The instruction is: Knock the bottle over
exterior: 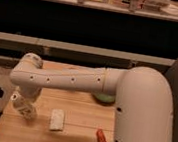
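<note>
On the table (81, 110), fingers (26, 107) touch bottle (20, 104).

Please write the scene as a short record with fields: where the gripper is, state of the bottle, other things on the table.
gripper: low over the left part of the table, at the bottle; mostly hidden by the arm
bottle: tilted, white cap toward upper left, right against the gripper; not yet flat
table: light wood
pale block: lies flat, right of the bottle, apart from it
red-orange object: lies near the front edge, at right
green object: partly hidden behind the arm
</note>
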Robot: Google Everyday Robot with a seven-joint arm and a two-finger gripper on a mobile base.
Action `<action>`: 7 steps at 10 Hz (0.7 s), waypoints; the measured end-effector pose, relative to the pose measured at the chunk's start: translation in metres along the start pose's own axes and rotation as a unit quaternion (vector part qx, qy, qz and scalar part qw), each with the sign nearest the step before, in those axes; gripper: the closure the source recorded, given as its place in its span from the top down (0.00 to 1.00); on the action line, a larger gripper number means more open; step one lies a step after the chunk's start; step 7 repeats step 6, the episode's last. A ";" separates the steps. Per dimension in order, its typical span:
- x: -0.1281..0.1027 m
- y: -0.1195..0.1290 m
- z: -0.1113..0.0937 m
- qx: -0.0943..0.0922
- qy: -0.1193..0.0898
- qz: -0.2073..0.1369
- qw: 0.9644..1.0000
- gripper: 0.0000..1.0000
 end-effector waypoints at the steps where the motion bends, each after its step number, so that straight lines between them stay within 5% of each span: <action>1: -0.006 -0.004 0.001 -0.003 -0.005 -0.006 1.000 0.00; 7: -0.014 -0.004 0.001 -0.002 -0.014 -0.028 1.000 0.00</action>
